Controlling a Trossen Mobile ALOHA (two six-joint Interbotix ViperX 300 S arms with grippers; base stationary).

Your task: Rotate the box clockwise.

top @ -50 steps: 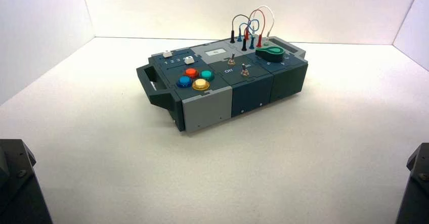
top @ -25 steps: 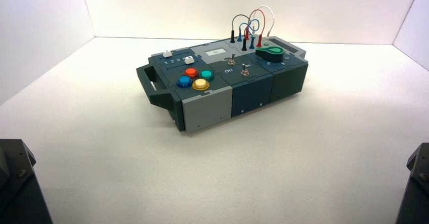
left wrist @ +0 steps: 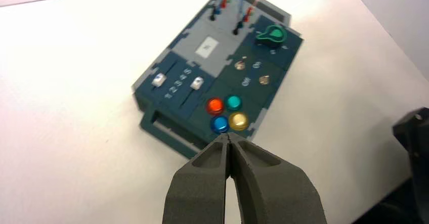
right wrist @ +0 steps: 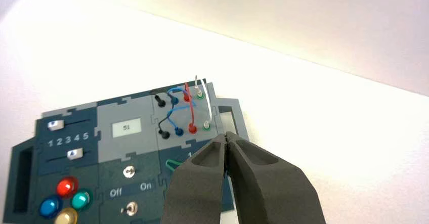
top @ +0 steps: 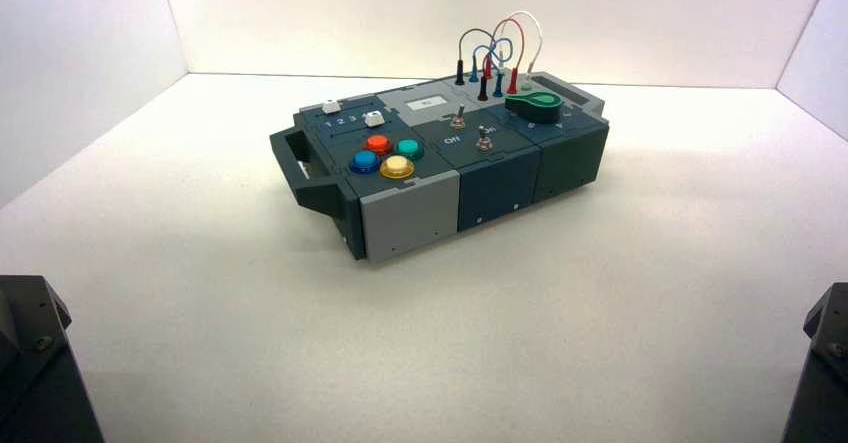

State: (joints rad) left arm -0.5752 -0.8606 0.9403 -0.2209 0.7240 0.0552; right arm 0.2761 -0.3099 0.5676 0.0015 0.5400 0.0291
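We are holding both arms back near our base, well short of the box (top: 440,163), which is sitting untouched on the white table (top: 600,293) with its long side running at a slant, the handle (top: 300,168) end nearer our left arm. Our left gripper (left wrist: 229,137) is hovering above the table with its fingers pressed together at the tips, and nothing is caught between them. Just beyond those tips, the box is showing the four round buttons: red (left wrist: 215,105), green (left wrist: 233,102), blue (left wrist: 219,124) and yellow (left wrist: 238,120). Farther out from this gripper are lying the two white sliders (left wrist: 177,81), the two metal toggle switches (left wrist: 251,71), the green knob (left wrist: 273,34) and the looped wires (left wrist: 235,1) at the far end. Our right gripper (right wrist: 225,135) is likewise hanging in the air with its fingers closed tip to tip, pinching nothing. Right past its tips we are seeing the wire sockets, where black, blue, red and white wires (right wrist: 183,107) are plugging in, and beside them a small grey display (right wrist: 126,128). Off to one side of this gripper the sliders (right wrist: 65,139) and buttons (right wrist: 66,198) are showing too. Neither gripper is touching the box.
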